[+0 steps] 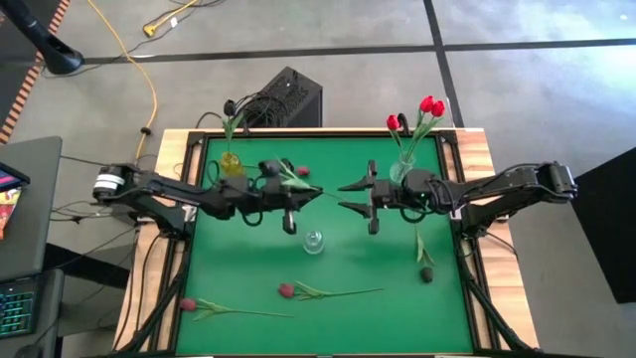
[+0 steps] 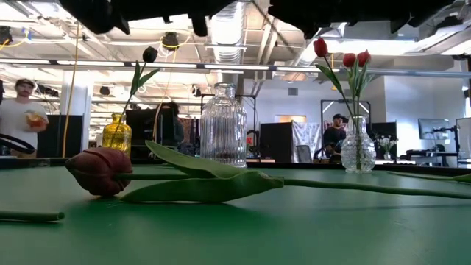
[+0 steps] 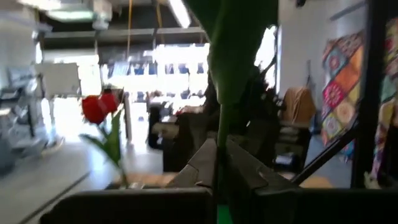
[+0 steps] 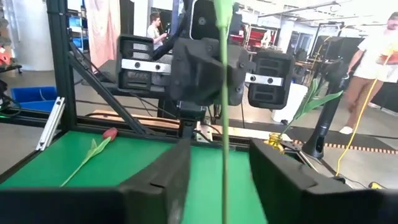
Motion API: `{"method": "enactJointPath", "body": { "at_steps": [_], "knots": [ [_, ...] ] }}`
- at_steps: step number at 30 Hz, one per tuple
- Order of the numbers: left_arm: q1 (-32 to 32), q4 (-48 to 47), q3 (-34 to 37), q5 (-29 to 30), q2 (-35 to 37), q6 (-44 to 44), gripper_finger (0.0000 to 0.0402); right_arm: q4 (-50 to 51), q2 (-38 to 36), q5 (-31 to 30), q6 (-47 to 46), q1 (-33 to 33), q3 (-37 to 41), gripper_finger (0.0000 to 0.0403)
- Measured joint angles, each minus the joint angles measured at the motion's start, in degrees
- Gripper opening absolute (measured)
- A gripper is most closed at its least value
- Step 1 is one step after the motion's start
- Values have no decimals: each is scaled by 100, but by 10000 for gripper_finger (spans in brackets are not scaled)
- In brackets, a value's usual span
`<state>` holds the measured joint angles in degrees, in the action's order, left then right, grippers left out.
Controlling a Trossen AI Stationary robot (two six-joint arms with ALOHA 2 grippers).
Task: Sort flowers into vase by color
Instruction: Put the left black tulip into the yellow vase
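You have a handover in mid-air above the middle of the green table (image 1: 328, 318): the left tool (image 1: 320, 193) is clamped on the stem of a tulip (image 1: 294, 179) whose dark head lies back over that arm, and the right tool (image 1: 341, 195) faces it with its fingers apart around the same stem, which runs straight up between them in the right wrist view. That reads as a pass to the side where this colour belongs, since the yellow vase (image 1: 232, 164) at the back left holds one dark tulip and the glass vase (image 1: 402, 167) at the back right holds the red ones. A third, ribbed glass vase (image 1: 314, 242) stands empty near the centre (probably meant for the crimson kind, though you cannot be sure). Four more tulips lie flat on the cloth: two at the front (image 1: 328, 292) and front left (image 1: 231, 309), one dark one (image 1: 423, 261) at the right, and a crimson one at the back by the left arm. Keep the left grip firm; the stem is thin and will swing.
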<state>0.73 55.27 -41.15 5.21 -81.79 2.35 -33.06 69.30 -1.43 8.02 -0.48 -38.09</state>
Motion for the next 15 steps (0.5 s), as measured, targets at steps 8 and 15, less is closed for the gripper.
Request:
{"method": "enactJointPath", "body": {
  "at_steps": [8, 15],
  "knots": [
    [192, -2785, 0, 508, 1663, -57, 0, 291, 0, 0, -3, -155, 0, 264],
    [359, -5552, 0, 1927, 3279, -536, 0, 402, 0, -2, -2, -196, 0, 266]
  ]
}}
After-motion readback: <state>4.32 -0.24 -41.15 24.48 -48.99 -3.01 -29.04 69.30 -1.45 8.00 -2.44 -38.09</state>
